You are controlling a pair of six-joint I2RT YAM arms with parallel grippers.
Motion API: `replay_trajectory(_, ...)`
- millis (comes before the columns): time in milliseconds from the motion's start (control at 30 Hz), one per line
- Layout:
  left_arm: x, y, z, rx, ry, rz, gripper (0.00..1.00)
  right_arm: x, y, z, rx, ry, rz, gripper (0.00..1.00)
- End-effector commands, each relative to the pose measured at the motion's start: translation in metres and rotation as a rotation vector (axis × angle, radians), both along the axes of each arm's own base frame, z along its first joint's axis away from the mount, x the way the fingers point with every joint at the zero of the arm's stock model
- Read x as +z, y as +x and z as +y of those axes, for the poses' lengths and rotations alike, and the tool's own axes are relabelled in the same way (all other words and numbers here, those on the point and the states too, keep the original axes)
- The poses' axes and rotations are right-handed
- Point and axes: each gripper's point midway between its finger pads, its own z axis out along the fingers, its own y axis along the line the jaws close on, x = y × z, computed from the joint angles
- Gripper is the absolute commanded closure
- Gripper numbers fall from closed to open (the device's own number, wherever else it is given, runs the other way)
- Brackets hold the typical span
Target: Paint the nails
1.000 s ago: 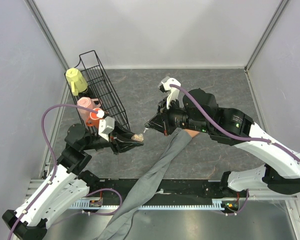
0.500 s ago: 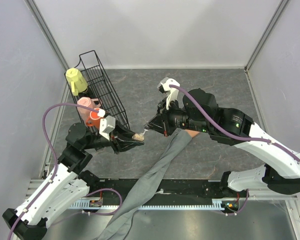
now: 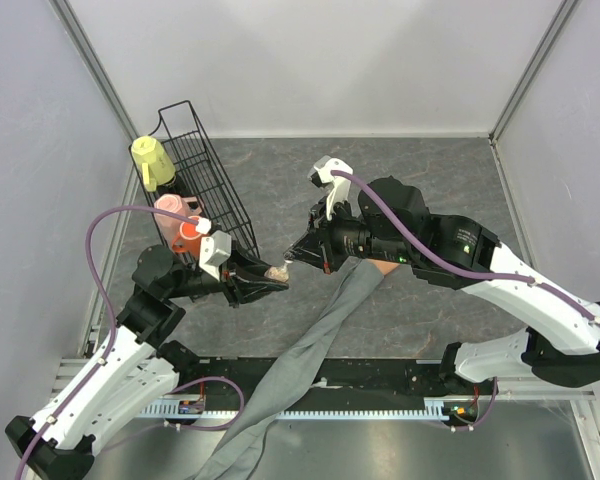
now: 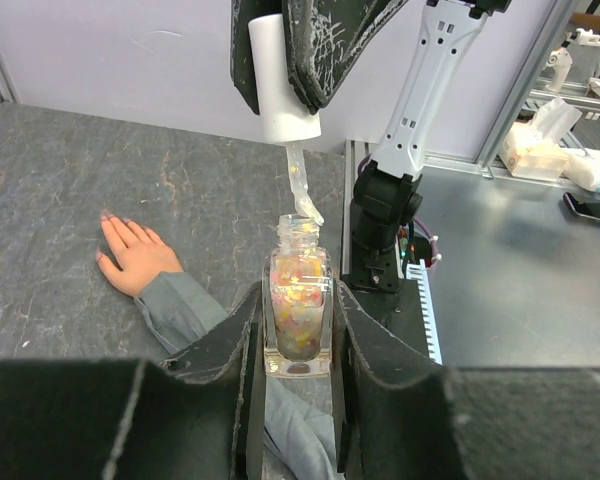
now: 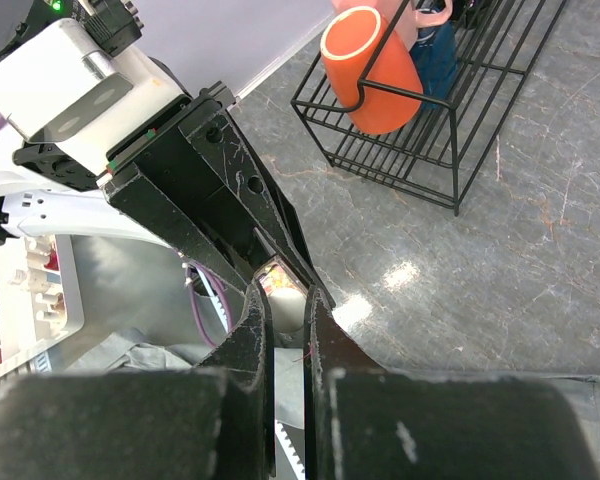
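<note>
In the left wrist view my left gripper (image 4: 298, 300) is shut on a small clear polish bottle (image 4: 298, 325) full of glitter, held upright with its mouth open. Directly above, my right gripper (image 3: 293, 255) is shut on the white brush cap (image 4: 280, 85). The wet brush (image 4: 303, 192) hangs with its tip at the bottle's mouth. The peach mannequin hand (image 4: 135, 257) lies flat on the mat to the left, and its nails (image 4: 106, 216) look pinkish. A long grey sleeve (image 3: 310, 345) trails toward the near edge. From above, the right arm hides most of the hand.
A black wire rack (image 3: 208, 185) stands at the back left with a yellow cup (image 3: 152, 162), a pink mug (image 3: 172, 208) and an orange mug (image 3: 188, 236). White walls enclose the dark stone-look mat (image 3: 420, 180). A black rail (image 3: 380, 375) runs along the near edge.
My right gripper with the brush cap has edged a little left toward the bottle. The left gripper and its bottle have barely moved.
</note>
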Motion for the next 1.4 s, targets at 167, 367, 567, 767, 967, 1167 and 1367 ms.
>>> replay_trajectory(167,0.008,-0.004,0.0,-0.016,-0.033,-0.017,0.98,0.021,0.001,-0.002,-0.017,0.061,-0.036,1.0)
replay_trajectory(367,0.007,-0.004,0.001,-0.016,-0.033,-0.016,0.98,0.023,0.004,-0.003,-0.03,0.06,-0.042,1.0)
replay_trajectory(567,0.009,-0.006,0.002,-0.01,-0.042,-0.03,0.98,0.02,0.003,-0.005,-0.032,0.05,-0.041,1.0)
replay_trajectory(767,0.011,-0.005,0.003,-0.001,-0.05,-0.035,0.98,0.016,0.002,-0.005,-0.029,0.044,-0.032,1.0)
replay_trajectory(967,0.012,-0.003,0.002,0.001,-0.05,-0.035,0.98,0.012,0.002,-0.003,-0.026,0.041,-0.025,1.0)
replay_trajectory(1167,0.009,-0.001,0.0,-0.002,-0.045,-0.021,0.98,0.016,-0.003,-0.001,0.004,0.056,-0.02,1.0)
replay_trajectory(1367,0.009,0.001,-0.001,0.001,-0.043,-0.021,0.98,0.013,-0.008,0.001,0.026,0.055,-0.008,1.0)
